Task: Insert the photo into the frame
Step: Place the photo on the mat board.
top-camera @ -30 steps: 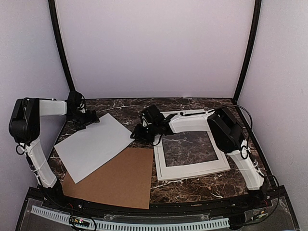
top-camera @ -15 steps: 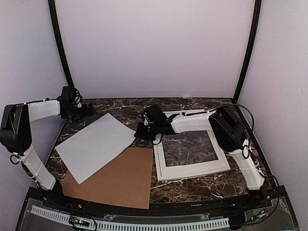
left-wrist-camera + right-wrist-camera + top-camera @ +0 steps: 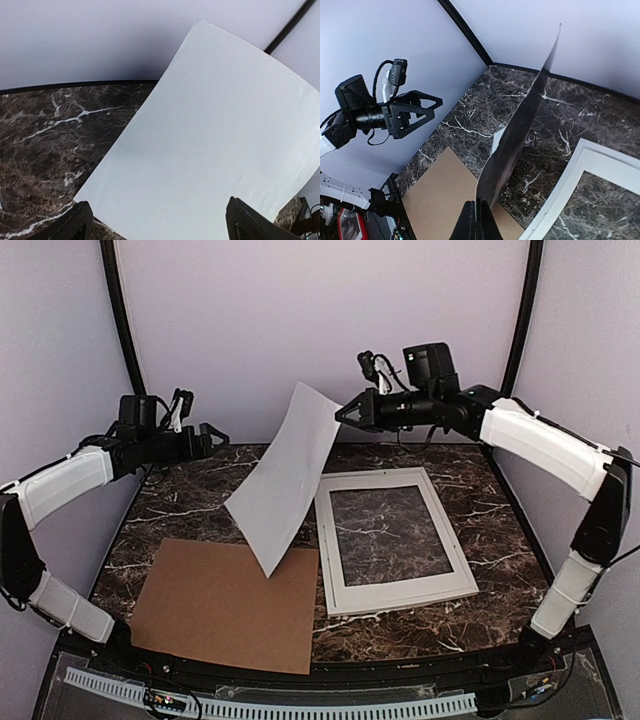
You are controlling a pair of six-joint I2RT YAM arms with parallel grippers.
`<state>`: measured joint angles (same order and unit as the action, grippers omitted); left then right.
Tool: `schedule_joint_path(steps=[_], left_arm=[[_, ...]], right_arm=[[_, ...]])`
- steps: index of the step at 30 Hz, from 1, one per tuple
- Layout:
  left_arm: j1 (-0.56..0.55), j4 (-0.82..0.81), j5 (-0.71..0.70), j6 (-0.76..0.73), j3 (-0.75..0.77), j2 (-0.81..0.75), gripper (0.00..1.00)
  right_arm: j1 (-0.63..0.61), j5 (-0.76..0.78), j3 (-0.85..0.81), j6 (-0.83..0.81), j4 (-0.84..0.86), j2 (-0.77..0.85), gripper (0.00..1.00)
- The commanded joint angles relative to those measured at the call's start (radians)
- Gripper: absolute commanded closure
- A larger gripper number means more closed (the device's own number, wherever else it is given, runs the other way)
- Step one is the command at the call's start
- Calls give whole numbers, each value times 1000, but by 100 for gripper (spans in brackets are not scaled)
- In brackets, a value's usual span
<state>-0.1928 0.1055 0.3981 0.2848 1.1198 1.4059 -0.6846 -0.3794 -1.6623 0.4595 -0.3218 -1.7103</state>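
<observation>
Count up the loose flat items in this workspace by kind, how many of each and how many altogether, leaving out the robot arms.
Photo: 1
Frame: 1
Cardboard sheet: 1
Total: 3

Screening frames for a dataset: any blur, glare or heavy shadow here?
Top external: sharp, evenly lit, no glare on the photo. Left wrist: its white back is crisp; a soft shadow darkens the wall behind. Right wrist: photo near edge-on, face dark, no glare.
</observation>
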Motion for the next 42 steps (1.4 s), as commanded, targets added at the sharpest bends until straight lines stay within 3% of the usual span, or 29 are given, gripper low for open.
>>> schedule_joint_path(steps=[1, 7, 13, 20, 25, 30, 38, 42], left_arm=[[-75, -67, 62, -89, 39, -74, 5], [-270, 37, -63, -138, 197, -38, 6], [-481, 2, -175, -135, 300, 32, 6], [-655, -22, -269, -119, 435, 188, 6], [-661, -38, -251, -108, 456, 212, 6], [-661, -2, -324, -139, 448, 182, 5], [-647, 64, -479, -188, 356, 27, 3], [-586, 91, -520, -184, 291, -89, 2]], right_arm=[[15, 82, -87, -121, -247, 93, 100], [24, 262, -185, 74, -308, 183, 100], [9, 373, -183, 148, -250, 226, 100], [-6, 341, -237, 142, -248, 189, 100], [-6, 280, -359, 42, -379, 158, 100], [-6, 201, -464, -9, -483, 122, 100], [-14, -2, -519, -23, -496, 69, 100], [-28, -67, -553, -43, -526, 58, 100]])
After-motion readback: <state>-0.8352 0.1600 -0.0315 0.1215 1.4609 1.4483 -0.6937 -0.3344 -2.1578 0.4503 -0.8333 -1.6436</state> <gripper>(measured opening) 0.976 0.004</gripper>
